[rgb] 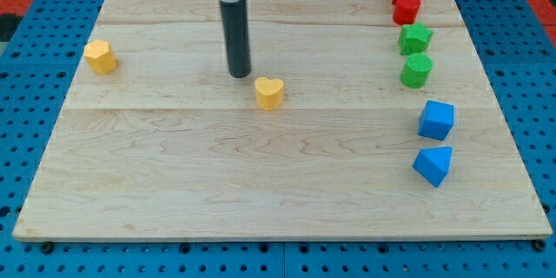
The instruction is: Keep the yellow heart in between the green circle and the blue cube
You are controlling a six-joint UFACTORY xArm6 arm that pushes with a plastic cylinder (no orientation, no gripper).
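Note:
The yellow heart point(269, 92) lies near the middle of the wooden board point(217, 165). My tip point(240, 76) stands just to the heart's upper left, close to it but apart. The green circle point(416, 70) lies at the view's right. The blue cube point(436, 120) lies below the green circle. The heart is far to the left of both.
A green star point(414, 38) sits just above the green circle. Two red blocks point(406, 1) lie at the top right. A blue triangular block point(433, 165) lies below the blue cube. A yellow hexagonal block point(101, 56) lies at the left.

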